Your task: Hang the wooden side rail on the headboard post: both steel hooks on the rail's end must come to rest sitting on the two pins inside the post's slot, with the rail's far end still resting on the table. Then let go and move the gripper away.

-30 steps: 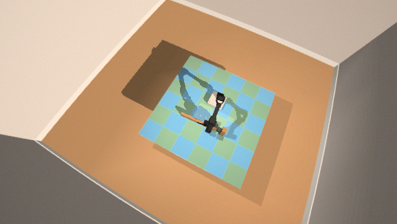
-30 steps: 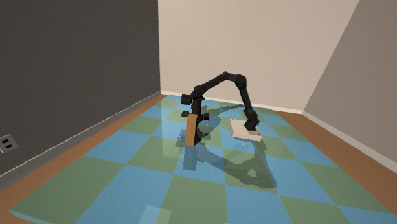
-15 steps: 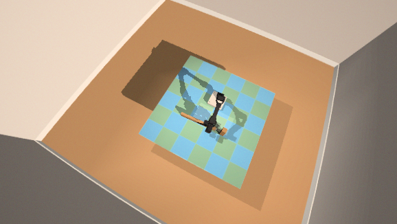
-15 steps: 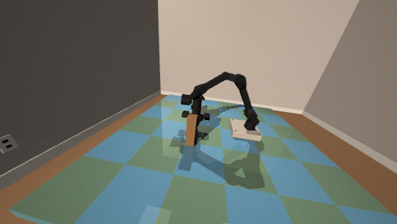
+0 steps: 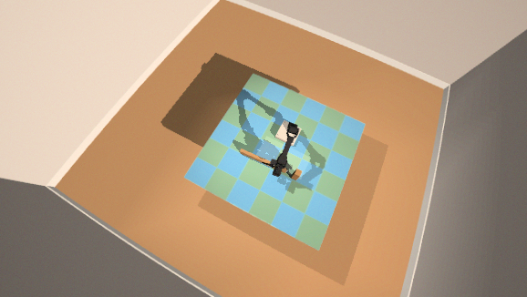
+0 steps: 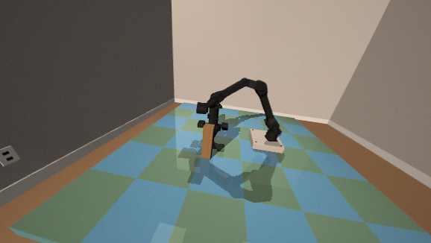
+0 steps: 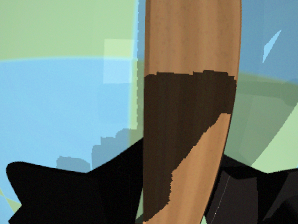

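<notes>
My gripper (image 5: 277, 168) (image 6: 213, 126) (image 7: 168, 144) is closed around the wooden rail (image 5: 251, 155) (image 7: 190, 40), with one black finger at each side of the wood. In the top view, the rail extends from my fingers to the left, away from the post (image 5: 296, 174) (image 6: 208, 141), which stands near me on the other side. My arm (image 5: 286, 148) (image 6: 265, 106) bends over from the pale base plate (image 5: 281, 136) (image 6: 256, 143) on the blue and green table (image 5: 266, 205) (image 6: 214, 214) (image 7: 60, 100). In the exterior view, the post is in front of my gripper and I cannot distinguish the rail there. The hooks and pins are too small or hidden, so I cannot tell if they are touching. Whether the far end rests on the table, I also cannot say.
</notes>
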You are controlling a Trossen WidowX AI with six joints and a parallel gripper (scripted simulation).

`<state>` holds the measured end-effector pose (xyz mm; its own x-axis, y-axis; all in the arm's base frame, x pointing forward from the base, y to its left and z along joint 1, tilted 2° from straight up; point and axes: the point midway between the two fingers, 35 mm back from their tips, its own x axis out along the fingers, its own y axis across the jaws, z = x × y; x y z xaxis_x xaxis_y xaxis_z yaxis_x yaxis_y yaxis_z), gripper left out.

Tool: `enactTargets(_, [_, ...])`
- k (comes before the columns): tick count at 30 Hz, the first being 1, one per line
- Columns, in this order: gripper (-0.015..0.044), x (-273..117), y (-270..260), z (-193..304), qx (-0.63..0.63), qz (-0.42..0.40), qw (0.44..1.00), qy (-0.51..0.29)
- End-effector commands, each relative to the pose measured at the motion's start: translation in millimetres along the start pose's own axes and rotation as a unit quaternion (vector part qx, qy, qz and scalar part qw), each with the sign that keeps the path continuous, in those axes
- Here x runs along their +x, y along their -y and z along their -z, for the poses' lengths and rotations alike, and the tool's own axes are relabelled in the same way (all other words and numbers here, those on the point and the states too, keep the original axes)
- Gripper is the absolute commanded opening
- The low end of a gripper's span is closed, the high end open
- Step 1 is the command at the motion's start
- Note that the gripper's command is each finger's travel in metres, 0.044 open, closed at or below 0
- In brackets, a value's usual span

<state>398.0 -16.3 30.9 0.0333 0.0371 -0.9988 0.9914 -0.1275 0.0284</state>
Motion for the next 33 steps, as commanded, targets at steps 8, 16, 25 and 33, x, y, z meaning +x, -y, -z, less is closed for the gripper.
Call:
enactTargets(8, [0.0, -7.5, -3.2, 0.0, -0.005, -0.008, 1.0, 0.002])
enactTargets(16, [0.0, -8.9, -3.2, 0.0, -0.005, -0.008, 1.0, 0.002])
enactTargets(25, [0.0, -10.4, -3.2, 0.0, -0.005, -0.008, 1.0, 0.002])
enactTargets(33, [0.0, -11.7, -3.2, 0.0, -0.005, -0.008, 1.0, 0.002])
